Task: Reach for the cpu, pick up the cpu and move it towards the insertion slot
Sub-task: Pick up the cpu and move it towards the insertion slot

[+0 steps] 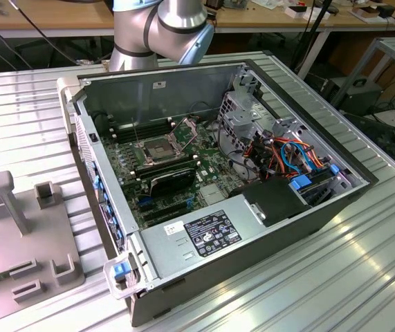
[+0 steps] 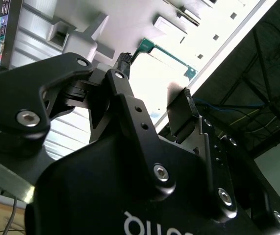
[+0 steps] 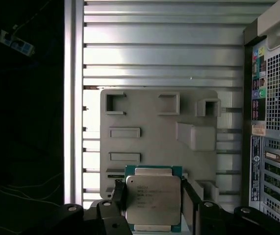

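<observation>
I am reading the gripper (image 3: 153,195) in the first wrist view: its two black fingers (image 3: 119,195) are clamping the cpu (image 3: 153,200) by two opposite edges. The cpu is lying flat between them, its pale metallic face turned to the camera and a green border showing around it. In the second wrist view, I am seeing a green edge (image 2: 168,55) of the cpu between the fingertips (image 2: 124,59).

Behind the cpu, a grey fixture plate (image 3: 154,117) with raised pockets and blocks is lying on the ribbed metal bench (image 3: 159,44). The cpu is overlapping one edge of this plate; I cannot tell whether the two are touching. The perforated rear panel of the computer case (image 3: 277,98) is standing beside the plate.

In the exterior view, the case is lying open on the bench, and the insertion slot (image 1: 157,149) is sitting on the green motherboard (image 1: 131,176) with its metal bracket (image 1: 185,128) hinged up. The arm (image 1: 162,28) is rising behind the case.
</observation>
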